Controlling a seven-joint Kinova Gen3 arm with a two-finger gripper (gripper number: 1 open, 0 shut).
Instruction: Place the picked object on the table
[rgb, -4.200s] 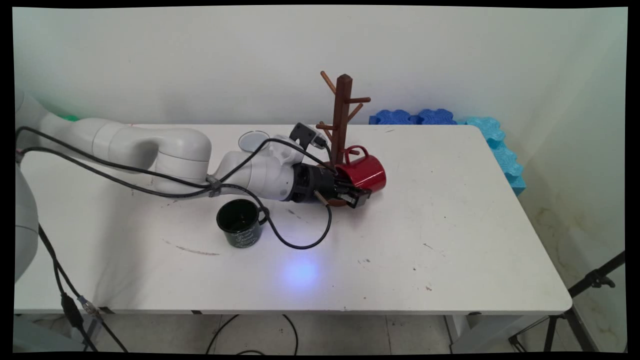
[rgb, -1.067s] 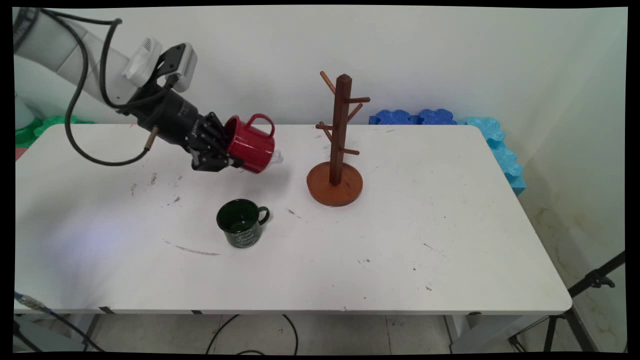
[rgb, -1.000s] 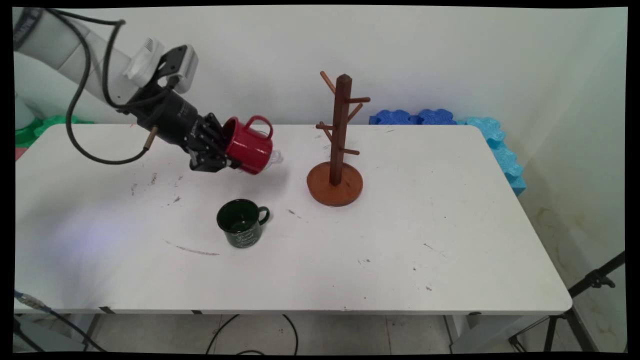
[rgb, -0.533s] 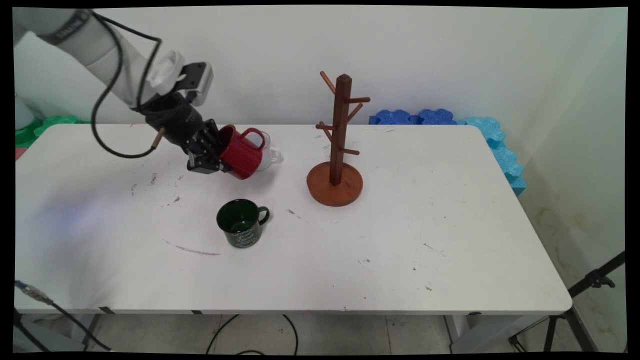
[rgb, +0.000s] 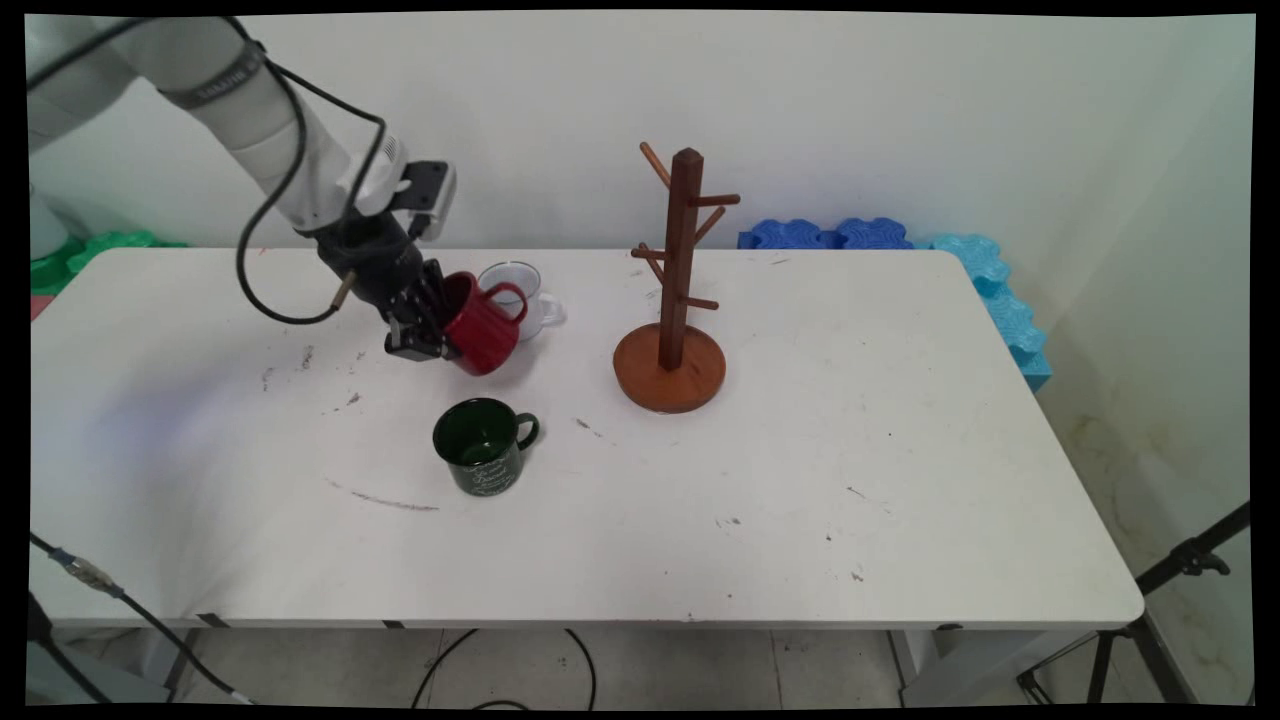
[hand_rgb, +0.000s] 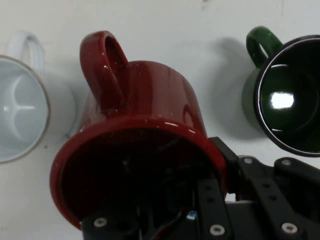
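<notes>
Enamel-looking red mug (rgb: 481, 323), glossy and rigid, hangs tilted in the gripper (rgb: 428, 328) above the white table (rgb: 800, 480), just in front of a white mug (rgb: 522, 297) and behind a dark green mug (rgb: 481, 446). The fingers pinch its rim wall, one inside the mouth and one outside. It is probably light but slick and hard, so a rim pinch could let it swivel; the looped handle offers another hold. A wooden mug tree (rgb: 676, 290) with a round base and slanted pegs stands apart, bare of mugs.
</notes>
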